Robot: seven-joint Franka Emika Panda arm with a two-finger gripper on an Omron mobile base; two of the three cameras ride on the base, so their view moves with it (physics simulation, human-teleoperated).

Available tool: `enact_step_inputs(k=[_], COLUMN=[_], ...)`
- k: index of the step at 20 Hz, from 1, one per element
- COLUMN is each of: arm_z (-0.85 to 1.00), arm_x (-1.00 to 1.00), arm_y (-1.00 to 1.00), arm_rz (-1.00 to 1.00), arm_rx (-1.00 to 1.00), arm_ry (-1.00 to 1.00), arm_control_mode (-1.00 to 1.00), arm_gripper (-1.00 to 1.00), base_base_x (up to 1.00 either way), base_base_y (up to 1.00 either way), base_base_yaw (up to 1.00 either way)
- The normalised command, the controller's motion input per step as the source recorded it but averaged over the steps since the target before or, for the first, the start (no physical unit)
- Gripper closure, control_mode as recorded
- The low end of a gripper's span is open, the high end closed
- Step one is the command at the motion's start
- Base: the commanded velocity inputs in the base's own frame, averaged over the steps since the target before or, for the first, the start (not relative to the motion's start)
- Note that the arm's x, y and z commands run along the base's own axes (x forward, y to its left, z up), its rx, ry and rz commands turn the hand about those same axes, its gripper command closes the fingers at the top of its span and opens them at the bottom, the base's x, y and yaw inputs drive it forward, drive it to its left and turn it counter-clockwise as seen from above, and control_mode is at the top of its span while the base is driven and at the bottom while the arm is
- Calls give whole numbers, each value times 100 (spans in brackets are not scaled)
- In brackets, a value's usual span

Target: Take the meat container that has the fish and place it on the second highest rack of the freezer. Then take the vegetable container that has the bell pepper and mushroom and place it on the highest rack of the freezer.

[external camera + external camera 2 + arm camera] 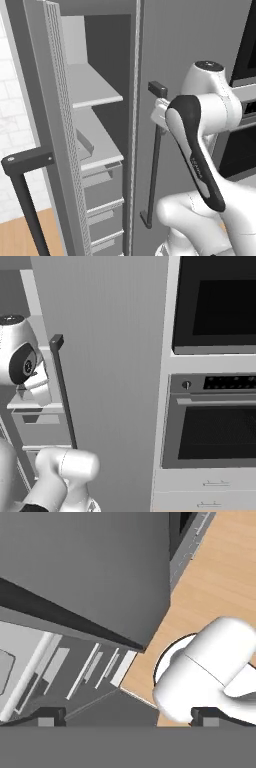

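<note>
The tall grey freezer [200, 45] stands with its door open – pale-grey shelves [92, 87] ready for containers; fingers [47, 717] wide, holding nothing.

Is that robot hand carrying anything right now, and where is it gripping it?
Nothing is held. In the hand view the gripper has its two dark fingertips far apart with only the open freezer, wooden floor and part of the robot's own white body beyond them.
</note>
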Motion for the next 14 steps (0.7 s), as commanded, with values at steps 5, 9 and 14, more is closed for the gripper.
enact_step_inputs(k=[5,9,14], arm_z=[-34,-8,0], arm_x=[-34,-21,-2], arm_y=[-48,-4,0], arm_rz=[56,25,16], arm_rx=[-24,-8,-1], arm_ry=[0,-2,0], arm_control_mode=[-100,-100,-100], arm_gripper=[-100,-100,-100], base_base_x=[0,0,0], base_base_y=[0,0,0], base_base_yaw=[0,0,0])
